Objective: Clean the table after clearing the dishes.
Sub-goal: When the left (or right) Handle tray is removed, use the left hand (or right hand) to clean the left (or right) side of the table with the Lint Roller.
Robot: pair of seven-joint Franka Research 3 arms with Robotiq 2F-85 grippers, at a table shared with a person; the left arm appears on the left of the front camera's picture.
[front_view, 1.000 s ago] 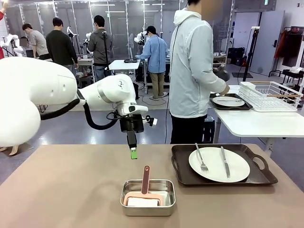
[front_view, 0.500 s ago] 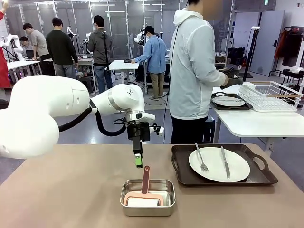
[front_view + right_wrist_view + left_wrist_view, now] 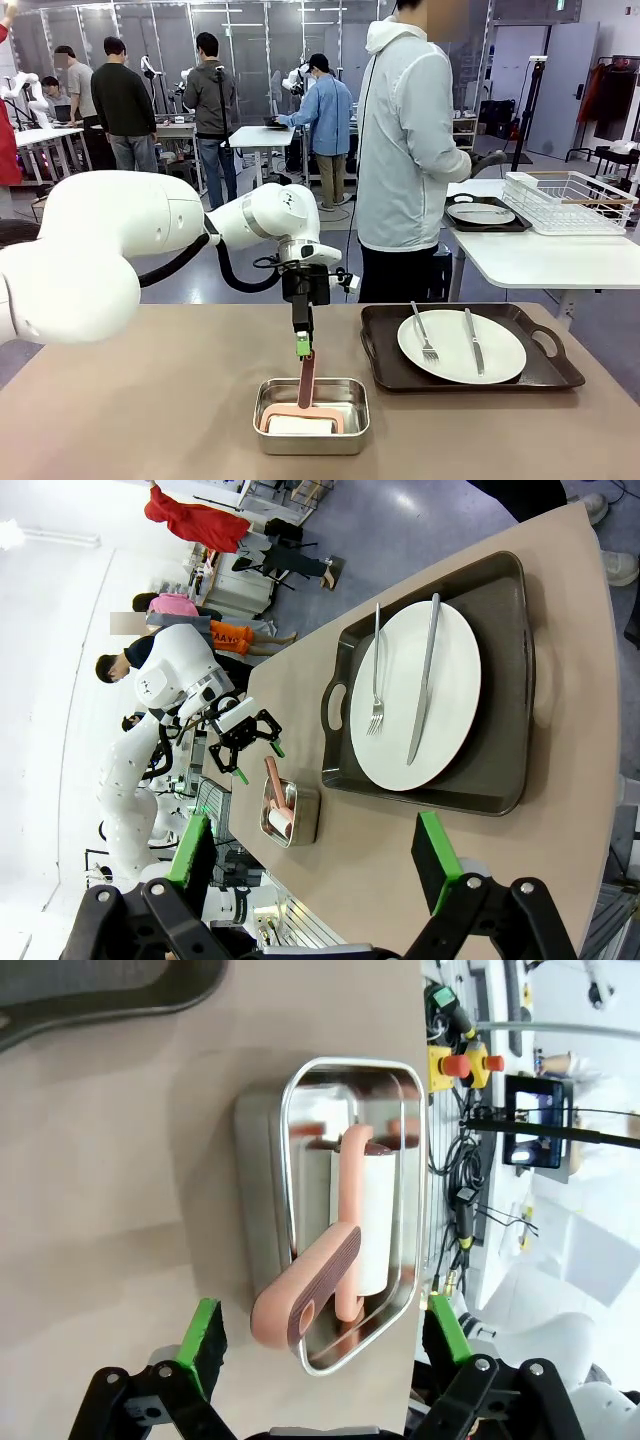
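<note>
On the brownish table (image 3: 130, 400), a dark tray (image 3: 385, 375) at the right holds the dishes: a white plate (image 3: 500, 355) with a fork (image 3: 424, 335) and a knife (image 3: 473, 340). My left gripper (image 3: 302, 345) hangs open, fingers pointing down, just over the pink handle of a white roller (image 3: 306, 380) in a steel pan (image 3: 311, 440). In the left wrist view the handle (image 3: 305, 1295) lies between the spread green pads (image 3: 205, 1330), touching neither. My right gripper (image 3: 311, 850) is open above the near right corner, looking down on the plate (image 3: 455, 670) and tray (image 3: 500, 770).
A person (image 3: 405, 150) stands at the far side, turned to a small white table (image 3: 540, 260) that carries another tray with a plate (image 3: 480, 213) and a white wire rack (image 3: 570, 200). The table's left half is bare.
My left gripper has moved right and down, from above the pan's left part to just over the roller's handle. The person's hand has shifted over the white table.
</note>
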